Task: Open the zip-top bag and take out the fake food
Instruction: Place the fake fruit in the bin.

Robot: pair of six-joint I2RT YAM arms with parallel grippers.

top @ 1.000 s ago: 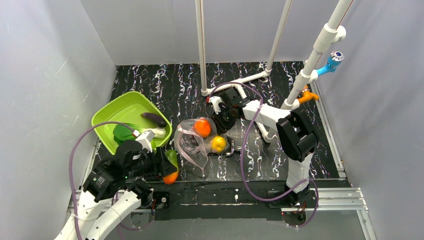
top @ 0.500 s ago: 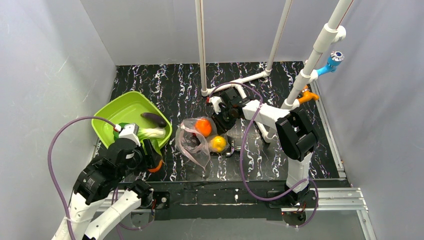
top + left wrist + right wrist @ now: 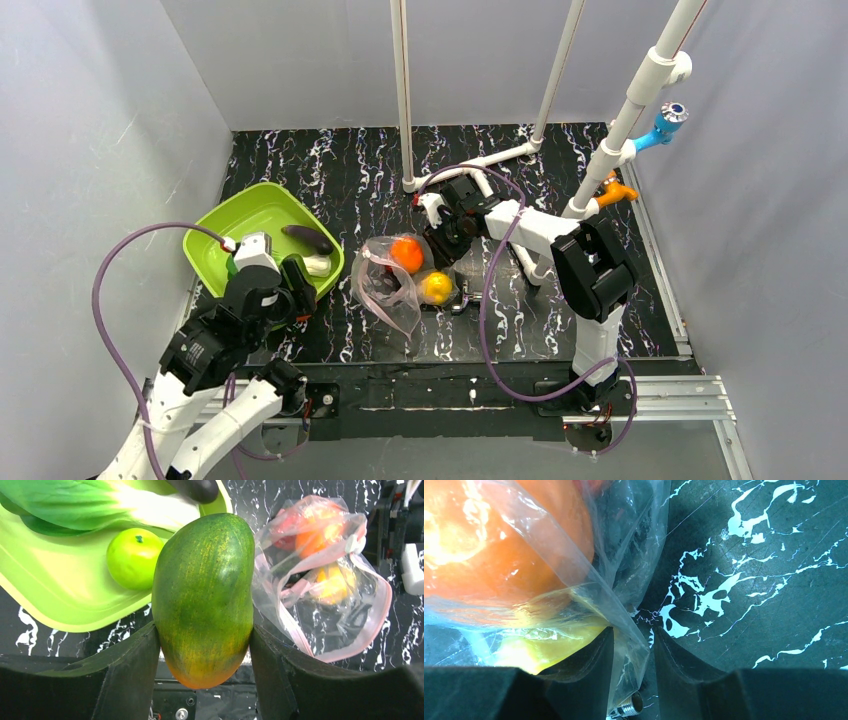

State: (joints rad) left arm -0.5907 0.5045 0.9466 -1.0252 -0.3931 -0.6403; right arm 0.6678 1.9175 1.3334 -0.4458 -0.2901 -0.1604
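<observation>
Zip-top bag [image 3: 392,285] lies on the desk [image 3: 560,180] just beside the lime-green tray [image 3: 215,250], mouth gaping toward it; an orange [image 3: 405,254] and a yellow lemon [image 3: 437,288] sit inside; the right tool [image 3: 634,645], on the bag's side away from the tray, is about a third open with a fold of film between its fingers; the left tool [image 3: 202,635], over the tray's near edge, stands half open, clamping a green-and-orange fruit [image 3: 202,600]; bok choy [image 3: 75,502], a green round fruit [image 3: 131,557] and an eggplant [image 3: 307,238] rest in the tray.
</observation>
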